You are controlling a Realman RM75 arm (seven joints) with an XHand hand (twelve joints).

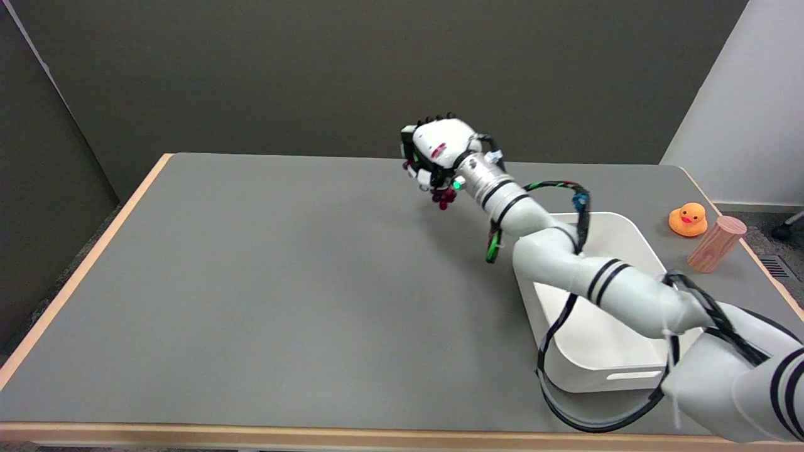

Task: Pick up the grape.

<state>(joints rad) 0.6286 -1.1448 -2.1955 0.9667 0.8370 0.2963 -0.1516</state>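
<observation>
My right hand (436, 150) hangs in the air over the far middle of the grey table (251, 282), its white back toward the camera and its fingers curled in. A dark purple bunch of grapes (444, 197) dangles just below the hand, held in the curled fingers and lifted off the table. Most of the bunch is hidden by the hand; only its lower berries show. The right arm reaches in from the lower right, passing over the white bin.
A white rectangular bin (603, 326) sits on the table's right side, partly under my arm. Near the right edge stand an orange rubber duck (688, 220) and a pink wooden cylinder (716, 243). The table's wooden edge (75, 276) runs along the left and front.
</observation>
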